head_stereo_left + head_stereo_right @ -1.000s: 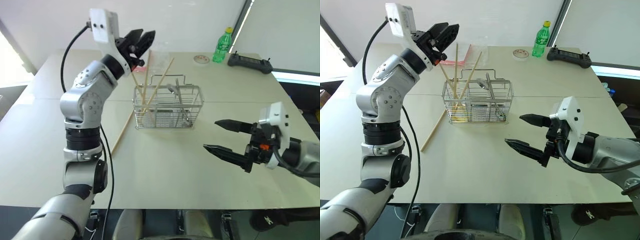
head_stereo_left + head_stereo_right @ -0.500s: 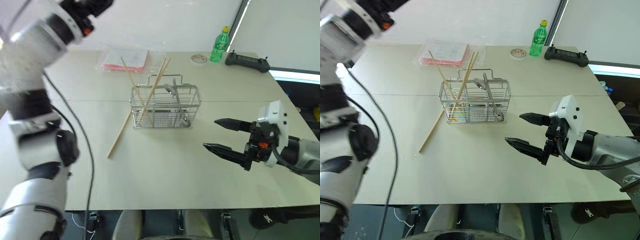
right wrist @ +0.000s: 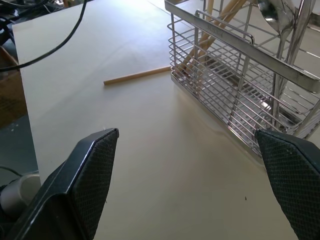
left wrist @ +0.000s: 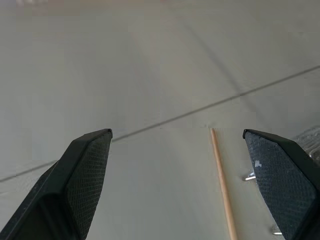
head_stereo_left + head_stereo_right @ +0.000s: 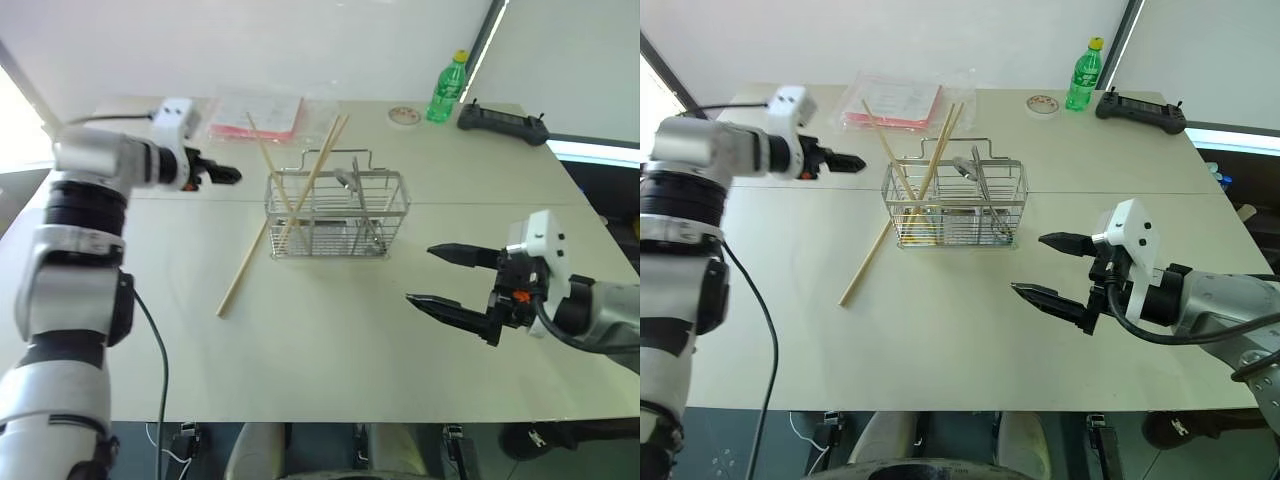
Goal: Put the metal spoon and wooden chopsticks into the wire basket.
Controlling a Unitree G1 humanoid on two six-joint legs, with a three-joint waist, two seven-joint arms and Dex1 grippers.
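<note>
Left eye view: wire basket (image 5: 337, 215) stands on the table (image 5: 330, 330), holding three wooden chopsticks (image 5: 312, 180) leaning in its left end and the metal spoon (image 5: 352, 190) upright near its middle; a fourth chopstick (image 5: 243, 268) lies flat on the table, just beside the basket's left end. Left gripper (image 5: 222, 175) hangs left of the basket, fingers spread and empty, the loose chopstick lying ahead between its fingers (image 4: 87, 170) in the left wrist view. Right gripper (image 5: 438, 274) hovers well right of the basket, fingers parted, grasping nothing, basket beyond its fingertips.
</note>
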